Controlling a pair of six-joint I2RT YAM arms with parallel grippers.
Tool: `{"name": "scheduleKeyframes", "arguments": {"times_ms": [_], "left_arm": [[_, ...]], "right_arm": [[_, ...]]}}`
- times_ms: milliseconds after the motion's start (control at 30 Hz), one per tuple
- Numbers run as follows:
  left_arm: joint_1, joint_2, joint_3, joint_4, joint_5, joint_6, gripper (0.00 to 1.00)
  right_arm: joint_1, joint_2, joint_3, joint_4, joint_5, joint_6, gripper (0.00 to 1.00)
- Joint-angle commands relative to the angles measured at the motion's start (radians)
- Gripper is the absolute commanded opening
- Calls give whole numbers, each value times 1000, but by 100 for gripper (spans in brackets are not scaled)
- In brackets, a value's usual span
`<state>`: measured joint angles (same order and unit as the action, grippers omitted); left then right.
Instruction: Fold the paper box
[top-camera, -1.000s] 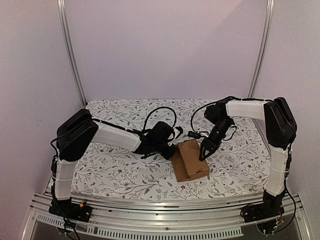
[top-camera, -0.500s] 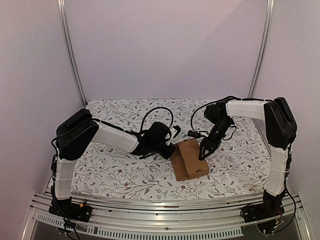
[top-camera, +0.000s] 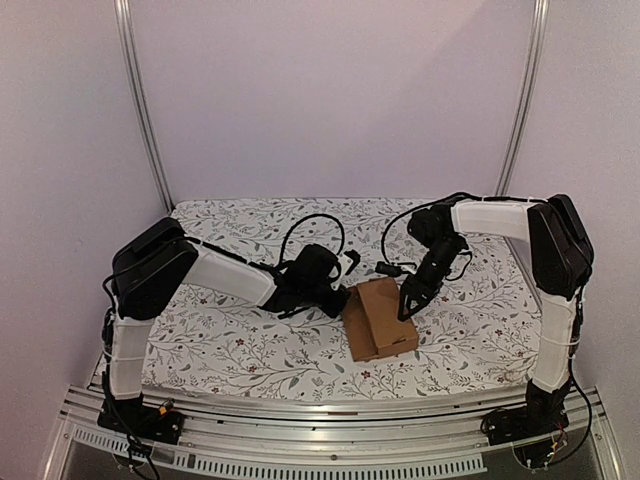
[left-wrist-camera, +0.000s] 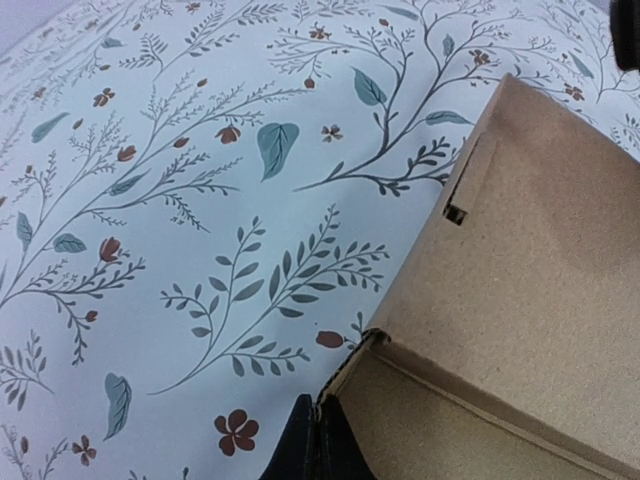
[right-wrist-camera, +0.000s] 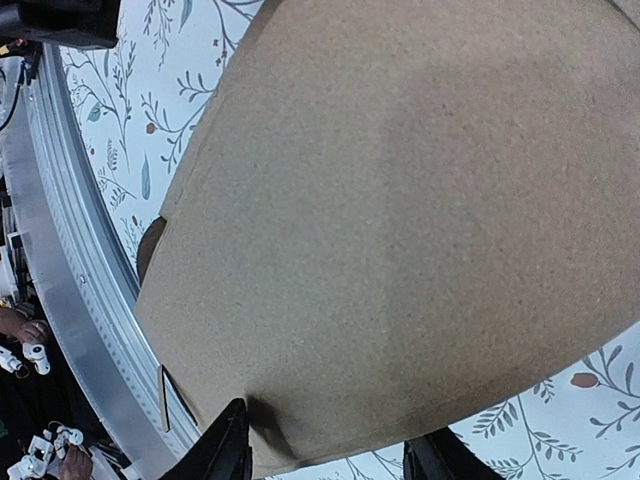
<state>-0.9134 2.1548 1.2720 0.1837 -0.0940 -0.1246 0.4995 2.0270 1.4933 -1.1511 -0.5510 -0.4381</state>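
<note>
Closing up the paper box (top-camera: 380, 320), nearly formed, at the centre of the surface (top-camera: 230, 345).
Box sits between both arms with the lid panel down; the left wrist view shows one slot in its side. The left end effector (left-wrist-camera: 318, 452) is fully closed, a thin cardboard edge between its tips, nosed against the box's corner seam. The right end effector (right-wrist-camera: 330, 462) stands about half open, fingers (right-wrist-camera: 228, 445) straddling the lid's edge, one touching cardboard; can't confirm a real grip. Best approach, probably: right pins the lid flat, left pushes the corner in squarely and slowly so the wall doesn't buckle.
</note>
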Motion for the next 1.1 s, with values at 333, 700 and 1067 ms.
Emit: {"name": "scheduleKeyframes", "arguments": {"times_ms": [333,700,1067], "left_arm": [[7,8,-1,52,46,-13,1],[7,31,67,-63,44,42,1],[4,72,257,-388,86,123,1]], "right_arm": [[27,-45,56,27,-53,34,50],[51,-15,96,24,29,32,50],[51,113,110,51,33,70,48]]}}
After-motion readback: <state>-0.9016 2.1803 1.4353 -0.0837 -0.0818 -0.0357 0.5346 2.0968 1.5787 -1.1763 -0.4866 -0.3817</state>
